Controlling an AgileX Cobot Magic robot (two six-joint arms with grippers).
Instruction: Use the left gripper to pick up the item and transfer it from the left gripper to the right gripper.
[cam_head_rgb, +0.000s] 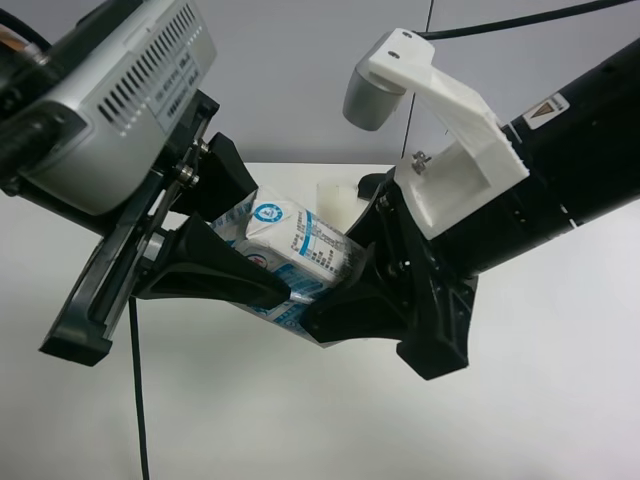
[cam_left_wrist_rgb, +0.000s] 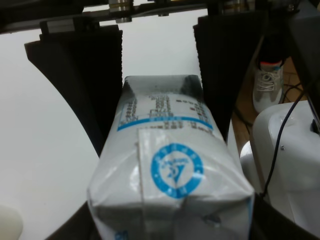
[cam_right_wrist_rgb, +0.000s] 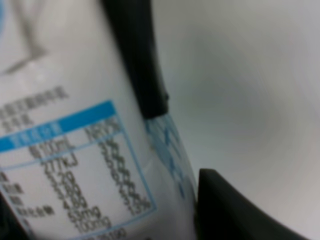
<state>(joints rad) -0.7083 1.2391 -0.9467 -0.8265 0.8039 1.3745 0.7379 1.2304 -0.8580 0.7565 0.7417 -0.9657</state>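
Observation:
The item (cam_head_rgb: 295, 240), a small white carton with light-blue print, hangs in the air above the white table between both claws. The left gripper (cam_head_rgb: 262, 240), under its silver vented box (cam_head_rgb: 120, 90), is shut on it. In the left wrist view the carton (cam_left_wrist_rgb: 170, 165) sits tight between the ribbed fingers (cam_left_wrist_rgb: 100, 95). The right gripper (cam_head_rgb: 340, 258), with the white bracket (cam_head_rgb: 440, 130), has its jaws around the carton's other end. In the right wrist view the carton (cam_right_wrist_rgb: 75, 150) fills the left, and a black finger (cam_right_wrist_rgb: 235, 215) touches its edge.
A white cylinder (cam_head_rgb: 335, 195) stands on the table (cam_head_rgb: 520, 400) behind the claws. A black cable (cam_head_rgb: 135, 400) hangs from the arm at the exterior high view's left. Past the table's edge, the left wrist view shows floor and a shoe (cam_left_wrist_rgb: 270, 80).

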